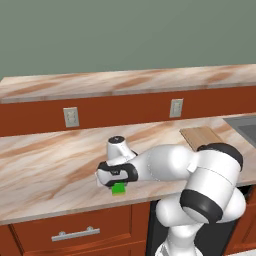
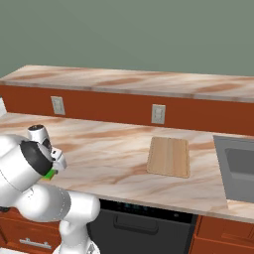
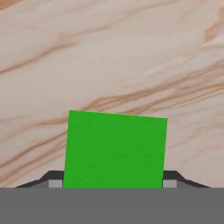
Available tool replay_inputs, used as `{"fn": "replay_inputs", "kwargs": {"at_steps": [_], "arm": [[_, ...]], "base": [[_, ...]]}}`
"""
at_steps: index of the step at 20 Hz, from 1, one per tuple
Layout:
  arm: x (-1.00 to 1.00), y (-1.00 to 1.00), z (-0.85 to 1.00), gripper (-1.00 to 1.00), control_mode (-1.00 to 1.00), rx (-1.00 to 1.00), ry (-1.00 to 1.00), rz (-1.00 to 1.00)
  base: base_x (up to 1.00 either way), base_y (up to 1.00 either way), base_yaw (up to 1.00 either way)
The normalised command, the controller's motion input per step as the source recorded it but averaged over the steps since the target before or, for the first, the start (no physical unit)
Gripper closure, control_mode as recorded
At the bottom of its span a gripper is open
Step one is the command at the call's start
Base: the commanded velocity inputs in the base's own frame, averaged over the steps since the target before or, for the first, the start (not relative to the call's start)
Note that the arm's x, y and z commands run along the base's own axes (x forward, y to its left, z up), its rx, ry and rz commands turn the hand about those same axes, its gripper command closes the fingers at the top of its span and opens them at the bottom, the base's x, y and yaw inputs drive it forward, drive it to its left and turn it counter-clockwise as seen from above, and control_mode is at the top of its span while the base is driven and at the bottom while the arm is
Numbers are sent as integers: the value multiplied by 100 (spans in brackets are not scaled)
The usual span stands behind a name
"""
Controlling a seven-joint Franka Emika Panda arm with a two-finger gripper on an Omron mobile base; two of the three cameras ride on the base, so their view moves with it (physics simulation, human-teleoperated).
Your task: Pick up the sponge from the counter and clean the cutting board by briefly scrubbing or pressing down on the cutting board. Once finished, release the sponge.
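Low in the hand view's centre, the small flat bright-green sponge (image 3: 116,149) sits between the dark gripper (image 3: 112,183) fingertips, which press its two sides over the marble-patterned counter (image 3: 109,57). In the left base view it shows at lower centre, near the counter's front edge. The light-tan wooden cutting board (image 2: 169,156) lies well apart, right of centre in the right base view.

The arm is bent low and reaches to the left. The gripper (image 3: 113,183) points down, with one finger (image 3: 54,180) on each side of the sponge (image 3: 114,149), touching it.

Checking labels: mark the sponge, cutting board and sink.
sponge (image 3: 114,148), hand view, middle of its green top.
cutting board (image 2: 169,156), right base view, centre of the wooden face.
sink (image 2: 241,161), right base view, grey basin floor.
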Motion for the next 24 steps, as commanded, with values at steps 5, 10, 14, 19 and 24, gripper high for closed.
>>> {"fn": "replay_inputs", "kwargs": {"at_steps": [5, 10, 14, 19, 24], "arm": [[2, -2, 41, 100, -100, 0, -5, 0], [37, -39, 27, 100, -100, 0, 1, 0], [24, -82, 37, 100, -100, 1, 0, 0], [13, -87, 49, 100, -100, 4, 0, 0], [10, -95, 39, 100, -100, 0, 0, 0]], "base": [[0, 0, 0], [0, 0, 0], [0, 0, 0], [0, 0, 0], [0, 0, 0]]}}
